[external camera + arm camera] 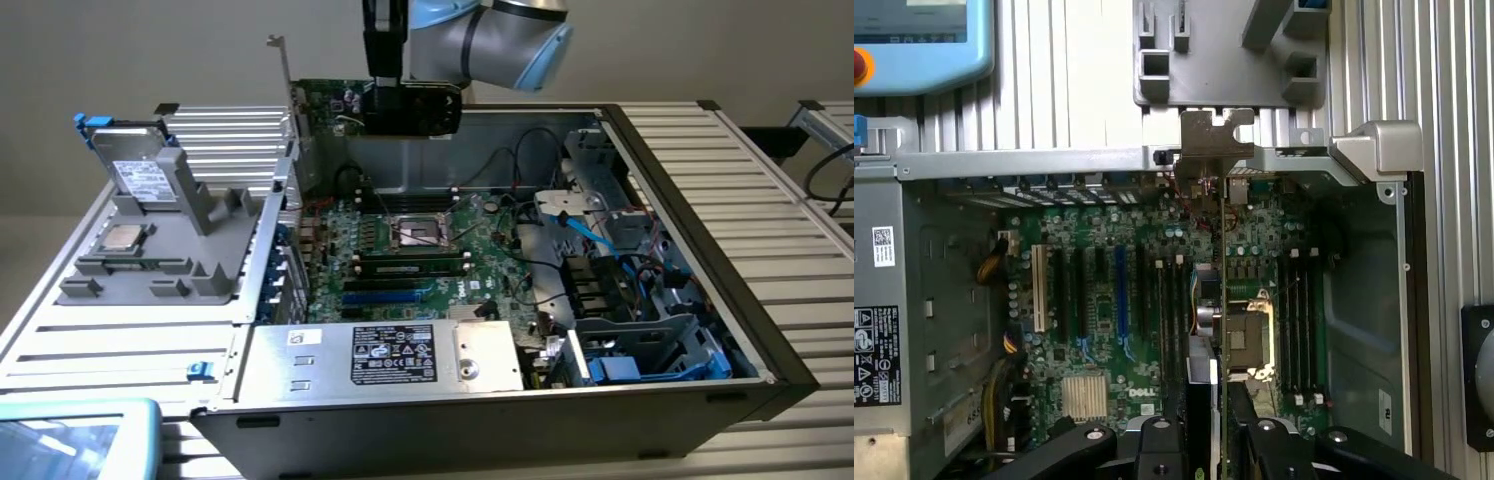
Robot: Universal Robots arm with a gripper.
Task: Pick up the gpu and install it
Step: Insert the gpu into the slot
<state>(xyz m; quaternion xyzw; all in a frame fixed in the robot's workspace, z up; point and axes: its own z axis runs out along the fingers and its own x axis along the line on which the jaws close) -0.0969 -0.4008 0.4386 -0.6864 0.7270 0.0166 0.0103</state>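
Observation:
The gpu hangs upright above the far end of the open computer case, its green board and black face showing and its silver bracket sticking up at the exterior view's left. My gripper comes down from above and is shut on the card's top edge. In the wrist view the gpu appears edge-on between my fingers, with its bracket over the case's rear wall. Beneath it lies the motherboard with its blue slot and white slot.
The processor socket and memory sticks sit mid-board. A silver power supply fills the near corner; cables and drive cages crowd the exterior view's right. A grey fixture holds a processor chip. A blue pendant lies nearby.

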